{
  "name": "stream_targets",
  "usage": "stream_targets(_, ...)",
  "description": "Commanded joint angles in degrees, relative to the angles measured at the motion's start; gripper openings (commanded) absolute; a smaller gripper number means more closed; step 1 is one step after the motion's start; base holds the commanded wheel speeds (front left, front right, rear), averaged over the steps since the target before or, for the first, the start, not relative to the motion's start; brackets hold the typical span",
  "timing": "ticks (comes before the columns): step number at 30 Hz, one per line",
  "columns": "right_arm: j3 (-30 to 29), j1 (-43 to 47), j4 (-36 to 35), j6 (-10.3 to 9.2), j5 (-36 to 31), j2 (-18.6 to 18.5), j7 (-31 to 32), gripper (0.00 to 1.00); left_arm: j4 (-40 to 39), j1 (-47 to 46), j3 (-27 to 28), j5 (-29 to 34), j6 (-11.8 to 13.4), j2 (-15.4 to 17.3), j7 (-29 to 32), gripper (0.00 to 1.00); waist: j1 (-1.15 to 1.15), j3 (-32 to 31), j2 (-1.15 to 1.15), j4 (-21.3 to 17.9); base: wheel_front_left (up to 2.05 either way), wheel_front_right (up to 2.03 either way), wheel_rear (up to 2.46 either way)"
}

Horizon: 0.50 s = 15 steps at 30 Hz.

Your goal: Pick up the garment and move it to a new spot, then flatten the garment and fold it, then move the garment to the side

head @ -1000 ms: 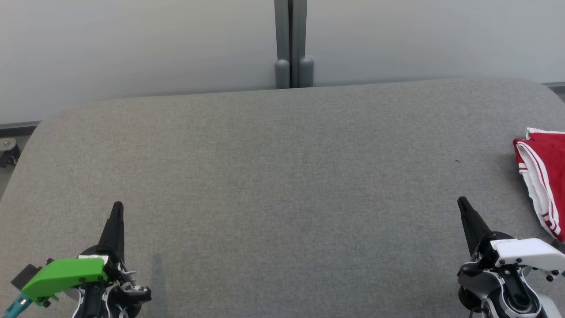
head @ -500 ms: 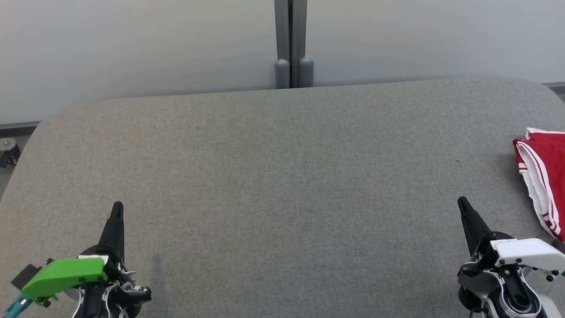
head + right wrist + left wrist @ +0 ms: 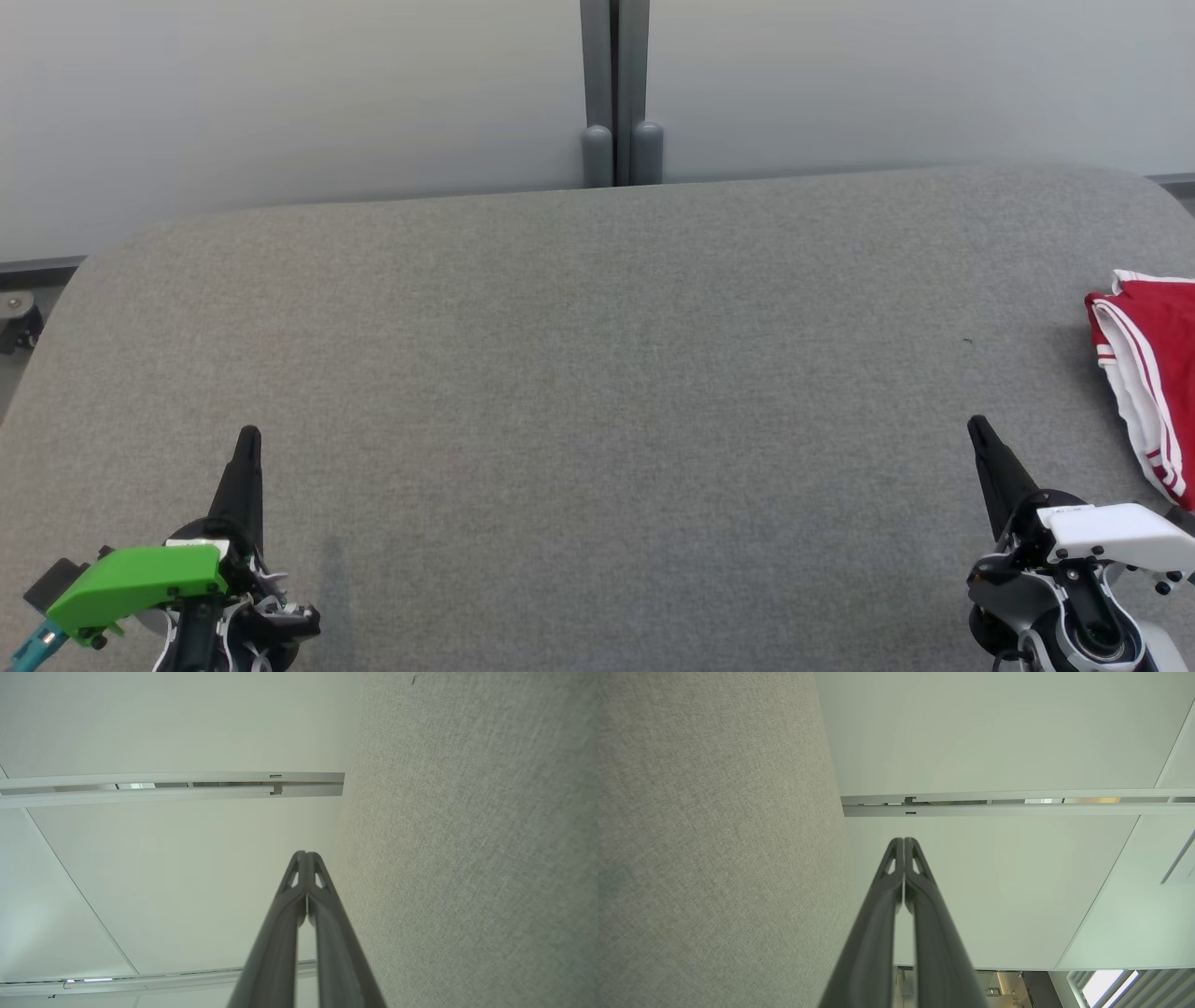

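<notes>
The garment lies at the far right of the grey table as a compact red bundle with white bands and red-white trim, cut off by the head view's right edge. My right gripper hovers low over the table, left of and nearer than the garment, apart from it and shut on nothing. My left gripper is at the lower left, also shut and empty. In the wrist views the left gripper and the right gripper each show their fingers pressed together, with table cloth alongside.
A pale wall with a grey post rises directly behind the table's far edge. A small caster wheel sits on the floor past the table's left corner. The table's corners are rounded.
</notes>
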Motion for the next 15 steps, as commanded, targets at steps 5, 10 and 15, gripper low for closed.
stream_targets(5,-0.1,-0.4,-0.2,-0.02,0.1,-0.3,0.2,0.00,-0.2,-0.7,0.1,-0.2,-0.2,0.4,0.2,0.00,0.00,0.0,0.00,0.0,0.00,0.00,0.00)
stream_targets(10,-0.1,-0.4,-0.2,-0.02,0.1,-0.3,0.2,0.00,-0.2,-0.7,0.1,-0.2,-0.2,0.4,0.2,0.00,0.00,0.0,0.00,0.0,0.00,0.00,0.00)
stream_targets(15,-0.1,-0.4,-0.2,-0.02,0.1,-0.3,0.2,0.00,-0.2,-0.7,0.1,-0.2,-0.2,0.4,0.2,0.00,0.00,0.0,0.00,0.0,0.00,0.00,0.00)
